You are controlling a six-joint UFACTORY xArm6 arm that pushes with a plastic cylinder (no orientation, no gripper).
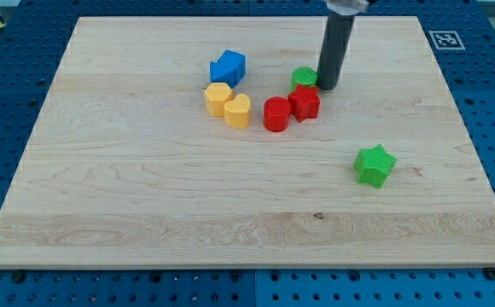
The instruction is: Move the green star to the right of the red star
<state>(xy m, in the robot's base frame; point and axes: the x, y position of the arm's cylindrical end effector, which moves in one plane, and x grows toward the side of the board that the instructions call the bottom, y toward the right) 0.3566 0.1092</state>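
The green star lies alone at the view's right, below and to the right of the cluster. The red star sits near the board's middle top, touching a red round block on its left. A green round block sits just above the red star. My tip rests on the board right beside the green round block, just above and to the right of the red star, and well above and left of the green star.
A blue block lies at the view's upper middle. Below it are a yellow hexagon-like block and a yellow heart-like block, touching. All lie on a wooden board with blue pegboard around it.
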